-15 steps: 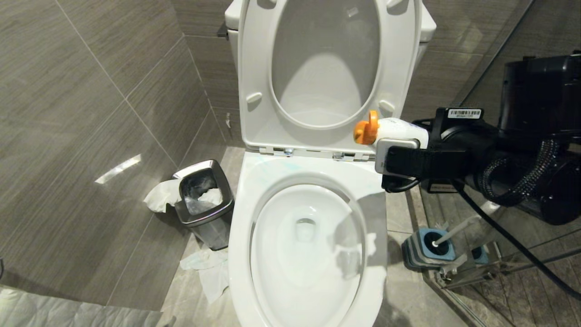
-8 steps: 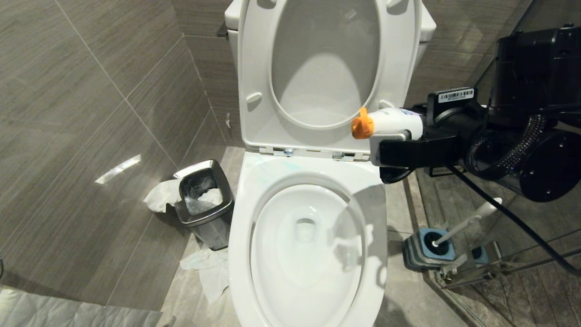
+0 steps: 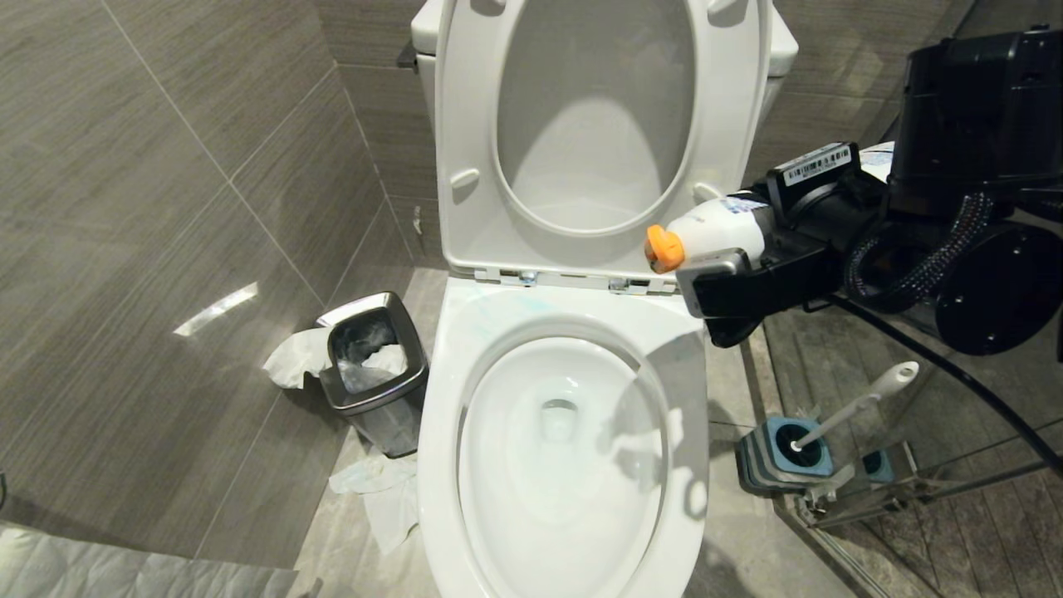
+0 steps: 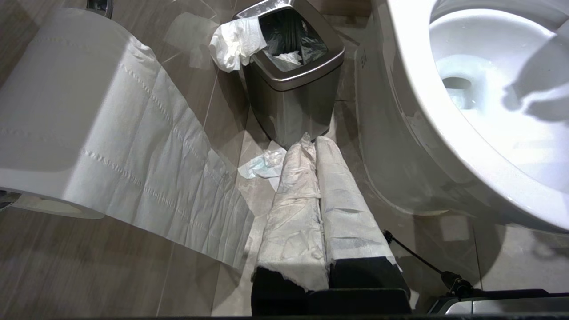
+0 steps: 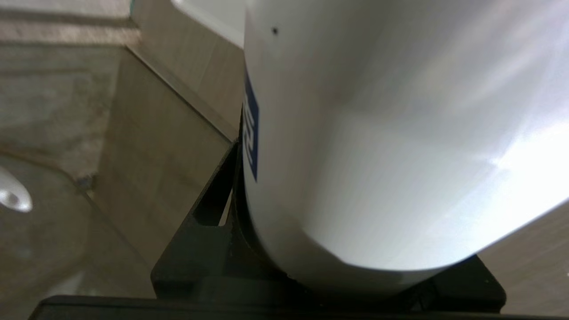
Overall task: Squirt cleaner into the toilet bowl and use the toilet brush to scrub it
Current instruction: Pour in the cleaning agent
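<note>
Grey wood-grain tiles (image 3: 166, 208) cover the wall on the left and run down to a pale stone floor (image 3: 731, 540). Farthest left we see a roll of toilet paper (image 4: 58, 98) with a long sheet hanging from it, close to our left gripper (image 4: 318, 195), which hangs parked low beside the toilet with its paper-wrapped fingers (image 4: 295, 209) pressed shut together and nothing between them. To the right of that stands a small square steel bin (image 3: 371, 374) lined with a dark bag, a wad of tissue (image 3: 292, 359) draped over its left edge and more crumpled paper (image 3: 384, 490) on the floor in front of it. Next comes the toilet bowl (image 3: 465, 332), filling the middle of the scene, its seat and lid (image 3: 465, 124) tipped upright against the far wall and water lying in the basin. Over the bowl's far right rim our right gripper (image 3: 731, 266) reaches in from the right, its jaws clamped around a white cleaner bottle (image 3: 714, 228) that lies nearly level, its orange cap (image 3: 663, 248) pointing left and slightly down, above the hinge area. Below the arm, on the floor just right of the bowl, the toilet brush (image 3: 864, 403) sits in its blue-and-grey holder (image 3: 776, 457), white handle leaning up to the right, untouched.
</note>
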